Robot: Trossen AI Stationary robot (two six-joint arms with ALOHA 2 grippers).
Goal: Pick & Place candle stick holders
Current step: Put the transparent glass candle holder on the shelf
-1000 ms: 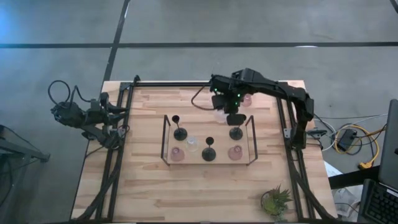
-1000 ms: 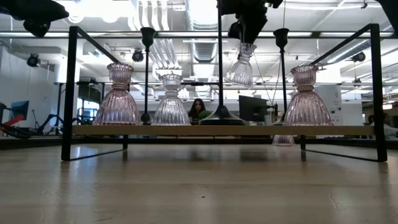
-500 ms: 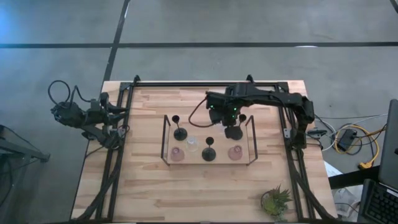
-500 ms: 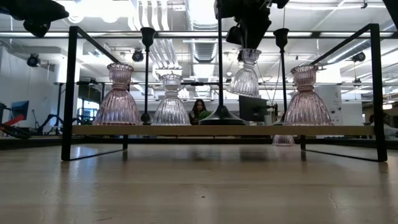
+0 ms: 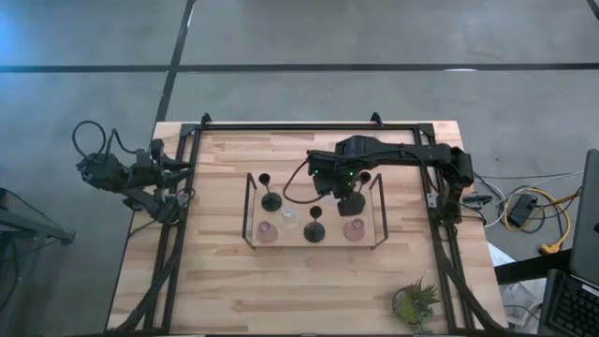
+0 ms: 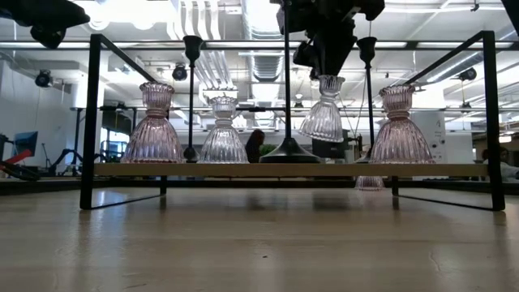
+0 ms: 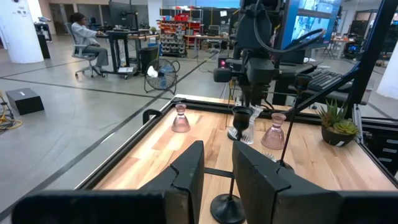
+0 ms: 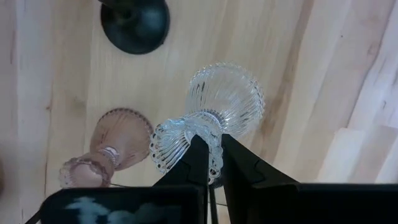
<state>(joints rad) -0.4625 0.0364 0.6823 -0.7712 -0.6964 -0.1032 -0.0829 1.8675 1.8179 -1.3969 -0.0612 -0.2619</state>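
A wooden shelf in a black frame (image 5: 251,241) stands mid-table. On it stand three black holders with thin stems (image 5: 314,229), two pink glass holders (image 5: 268,231) and a clear glass holder (image 5: 289,217). My right gripper (image 5: 329,183) is over the shelf's far middle, shut on another clear glass holder (image 6: 323,119). That holder hangs above the shelf between the middle black holder (image 6: 286,149) and the right pink one (image 6: 397,130). My left gripper (image 7: 216,167) waits mostly shut and empty at the table's left edge (image 5: 173,183). My right gripper pinches the clear holder's ruffled top cup (image 8: 184,138) between its two fingers (image 8: 198,163). The fingers come from above, pointing down. The holder hangs upright below them, its ribbed bell base (image 6: 323,130) lowest and clear of the shelf.
Another pink holder (image 7: 181,118) stands on the table beyond the shelf's far side. A small green potted plant (image 5: 414,301) sits at the near right corner. Black rails (image 5: 299,124) run along the table's far, left and right edges. People show in the room behind.
My right gripper has gone toward the table's near edge and down over the shelf with the clear holder. The holder, tilted a second ago, now hangs upright and lower, still clear of the shelf.
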